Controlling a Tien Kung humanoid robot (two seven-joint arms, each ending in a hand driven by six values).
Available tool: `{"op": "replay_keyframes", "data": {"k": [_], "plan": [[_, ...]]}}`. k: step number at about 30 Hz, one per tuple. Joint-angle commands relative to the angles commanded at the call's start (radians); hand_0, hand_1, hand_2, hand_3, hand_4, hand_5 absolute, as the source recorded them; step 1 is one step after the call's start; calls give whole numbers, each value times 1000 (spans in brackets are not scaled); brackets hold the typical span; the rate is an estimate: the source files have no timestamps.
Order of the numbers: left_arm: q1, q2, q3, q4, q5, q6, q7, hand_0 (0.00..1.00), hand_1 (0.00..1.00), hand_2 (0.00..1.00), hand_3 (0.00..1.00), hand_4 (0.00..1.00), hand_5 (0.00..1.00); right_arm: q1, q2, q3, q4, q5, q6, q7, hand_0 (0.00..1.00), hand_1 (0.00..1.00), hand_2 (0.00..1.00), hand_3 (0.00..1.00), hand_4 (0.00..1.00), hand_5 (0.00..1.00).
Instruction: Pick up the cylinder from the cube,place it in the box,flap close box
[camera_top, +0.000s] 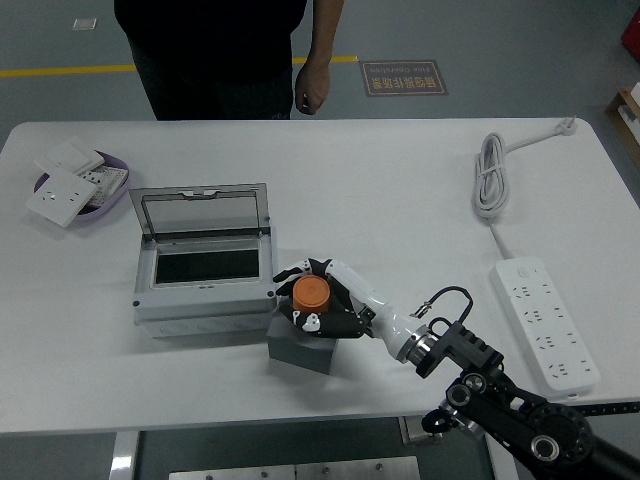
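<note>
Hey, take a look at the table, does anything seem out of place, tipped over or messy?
Nothing stands out. The box sits with its lid up, the right hand grips the orange cylinder above the grey cube, and the power strip lies flat.

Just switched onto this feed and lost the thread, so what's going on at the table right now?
The right hand has its fingers wrapped around the orange cylinder, which sits at the top of the grey cube. The grey box just left of the cube has its clear lid standing open and nothing visible inside. The left arm is not in view. A person stands at the far side of the table, hand hanging down, touching nothing.
</note>
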Motion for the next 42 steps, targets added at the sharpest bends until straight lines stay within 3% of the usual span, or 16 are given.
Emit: {"op": "replay_keyframes", "data": {"k": [2, 3, 8, 9, 14, 15, 20, 21, 23, 30, 36, 42], "plan": [[0, 0, 0, 0, -1, 0, -1, 923, 852, 854, 951, 2, 2, 0, 0, 0, 1, 3, -2, 2, 600, 603, 576, 630, 619, 87], [0, 0, 0, 0, 0, 0, -1, 923, 852, 854, 951, 2, 2, 0, 0, 0, 2, 4, -3, 2, 684, 595, 550, 591, 288, 19], [0, -1, 0, 0, 0, 0, -2, 923, 852, 854, 951, 2, 2, 0, 1, 0, 2, 5, -6, 3, 684, 595, 550, 591, 288, 19], [0, -1, 0, 0, -1, 0, -2, 923, 852, 854, 951, 2, 2, 0, 1, 0, 2, 5, -6, 3, 543, 528, 504, 512, 2, 2], [1, -2, 1, 0, -2, 0, -4, 923, 852, 854, 951, 2, 2, -1, 1, -1, 2, 4, -8, 3, 543, 528, 504, 512, 2, 2], [1, -2, 1, 0, -2, 0, -4, 923, 852, 854, 951, 2, 2, -1, 1, -1, 2, 4, -9, 3, 477, 489, 474, 431, 2, 2], [2, -2, 1, 0, -3, 1, -4, 923, 852, 854, 951, 2, 2, -1, 1, -1, 3, 6, -15, 9, 477, 489, 474, 431, 2, 2], [2, -3, 1, 0, -3, 1, -4, 923, 852, 854, 951, 2, 2, 0, 0, 0, 4, 7, -17, 9, 413, 450, 439, 389, 2, 2], [2, -3, 1, 0, -3, 1, -4, 923, 852, 854, 951, 2, 2, 4, 0, 1, 8, 7, -21, 10, 413, 450, 439, 389, 2, 2], [4, -2, 0, 0, -4, 2, -3, 923, 852, 854, 951, 2, 2, 74, 10, -16, 30, -27, -53, -25, 378, 420, 407, 347, 9, 2], [6, 1, -5, 0, 0, 4, 3, 923, 852, 854, 951, 2, 2, 193, 70, -97, -4, -122, -73, -114, 387, 418, 404, 342, 2, 2], [8, 7, -8, 0, 1, 6, 7, 923, 852, 854, 951, 2, 2, 308, 149, -157, -49, -281, -32, -247, 377, 413, 400, 337, 2, 2]]}}
